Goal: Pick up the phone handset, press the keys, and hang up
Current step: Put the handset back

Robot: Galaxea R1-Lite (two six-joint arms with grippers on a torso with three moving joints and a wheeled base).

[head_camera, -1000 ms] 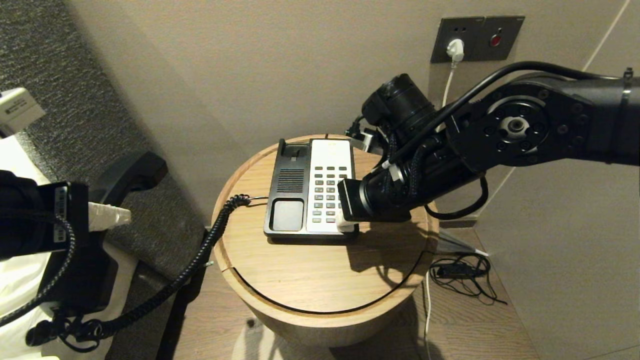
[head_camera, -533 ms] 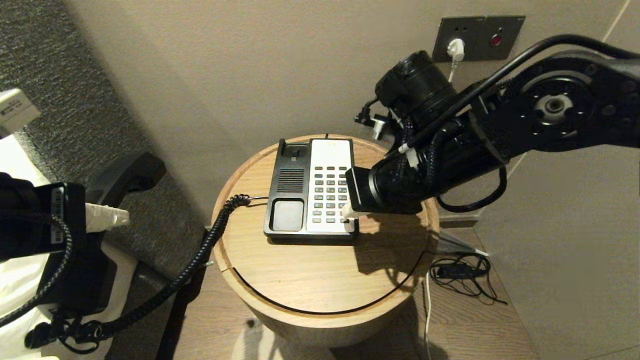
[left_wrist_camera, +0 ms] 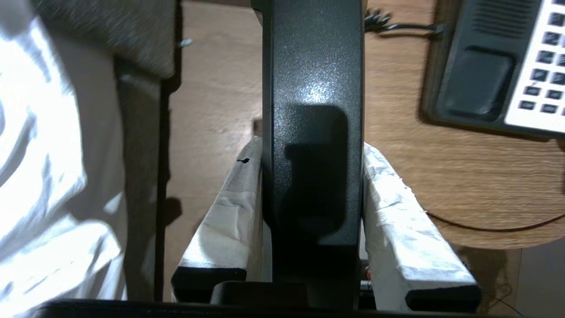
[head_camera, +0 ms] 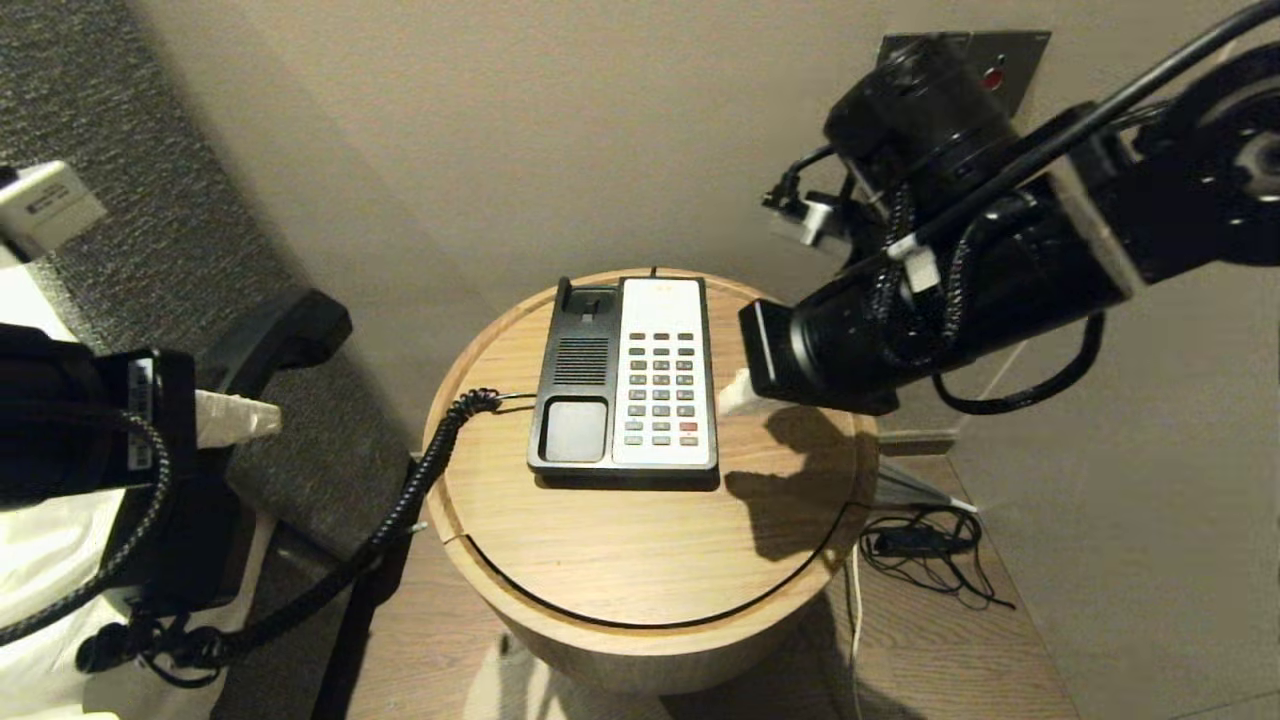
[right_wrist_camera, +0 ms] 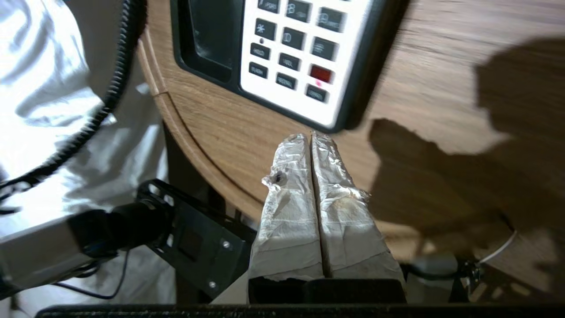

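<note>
The phone base [head_camera: 625, 385], black with a white keypad, sits on the round wooden table [head_camera: 640, 560]; its cradle is empty. My left gripper [head_camera: 240, 418] is shut on the black handset [head_camera: 270, 340] and holds it off the table's left side; the wrist view shows the handset [left_wrist_camera: 312, 132] clamped between both white-wrapped fingers [left_wrist_camera: 397, 207]. A coiled cord [head_camera: 400, 510] runs from the base down to the handset. My right gripper [head_camera: 735, 392] is shut and empty, raised just right of the keypad [right_wrist_camera: 304, 48]; its tips [right_wrist_camera: 311, 143] are off the keys.
A wall socket plate [head_camera: 955, 75] with a white plug is behind the right arm. A bundle of cable [head_camera: 925, 550] lies on the floor right of the table. A bed with white sheets [head_camera: 40, 540] and a grey headboard is on the left.
My right gripper has lifted off the lower right keypad and pulled back up and to the right. The left gripper with the handset has barely moved.
</note>
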